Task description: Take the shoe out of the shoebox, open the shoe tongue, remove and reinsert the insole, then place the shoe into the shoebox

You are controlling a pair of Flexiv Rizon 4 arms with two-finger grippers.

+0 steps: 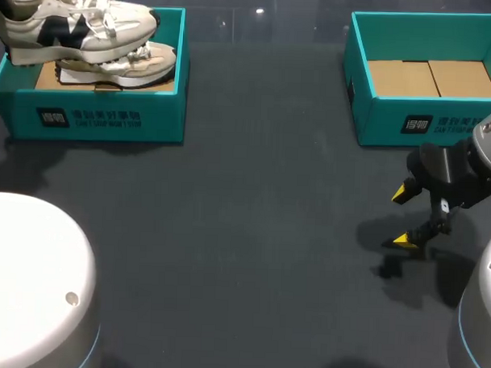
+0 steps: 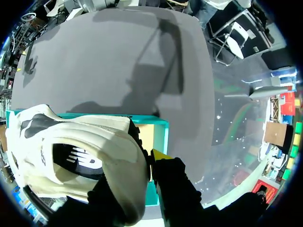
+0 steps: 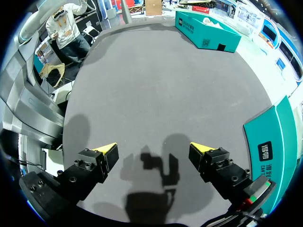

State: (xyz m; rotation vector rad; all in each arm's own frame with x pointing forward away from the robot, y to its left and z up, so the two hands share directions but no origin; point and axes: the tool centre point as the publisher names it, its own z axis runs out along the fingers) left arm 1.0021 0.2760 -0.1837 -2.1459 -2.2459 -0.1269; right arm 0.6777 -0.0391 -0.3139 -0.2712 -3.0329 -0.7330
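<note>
Shoebox (image 1: pixel 102 118), upper left of frame: lower shoe (image 1: pixel 132 67) lies inside; upper shoe (image 1: pixel 82 25) sits tilted above it, its heel pinched by the left gripper (image 2: pixel 154 163). Second box (image 1: pixel 429 122), upper right: brown cardboard floor (image 1: pixel 431 77). Right gripper (image 1: pixel 404 215), fingers spread, hangs just below it.

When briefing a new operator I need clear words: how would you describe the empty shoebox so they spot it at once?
On the dark table, two teal boxes stand along the far edge. The empty shoebox is the right-hand one, just beyond the right gripper. Unlike the left box, which holds white shoes, it shows only a bare cardboard floor.
</note>
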